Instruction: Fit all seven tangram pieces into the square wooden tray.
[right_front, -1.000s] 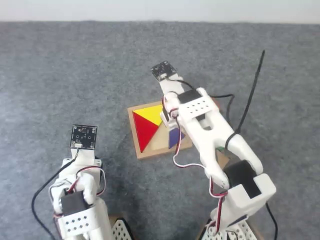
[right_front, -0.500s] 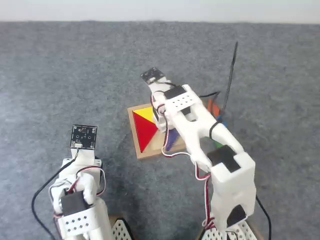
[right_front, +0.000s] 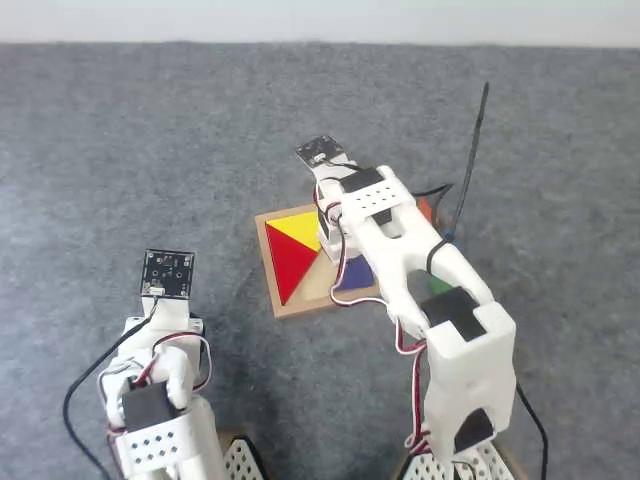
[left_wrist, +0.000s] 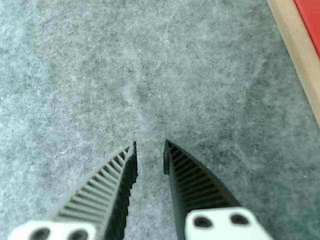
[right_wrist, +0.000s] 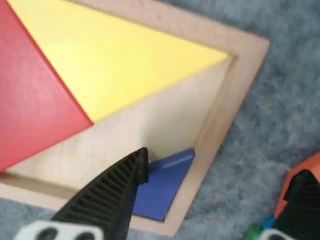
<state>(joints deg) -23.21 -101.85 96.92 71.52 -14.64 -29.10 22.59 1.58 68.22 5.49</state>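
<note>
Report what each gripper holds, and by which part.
Nothing is held. The left gripper is bare over carpet; the right gripper stands open over the blue piece lying in the tray.

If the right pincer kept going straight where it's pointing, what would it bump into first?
Probably the wooden tray: the right pincer is open over its corner, one finger by the blue piece, the other outside the rim. Depth is hard to judge.
</note>
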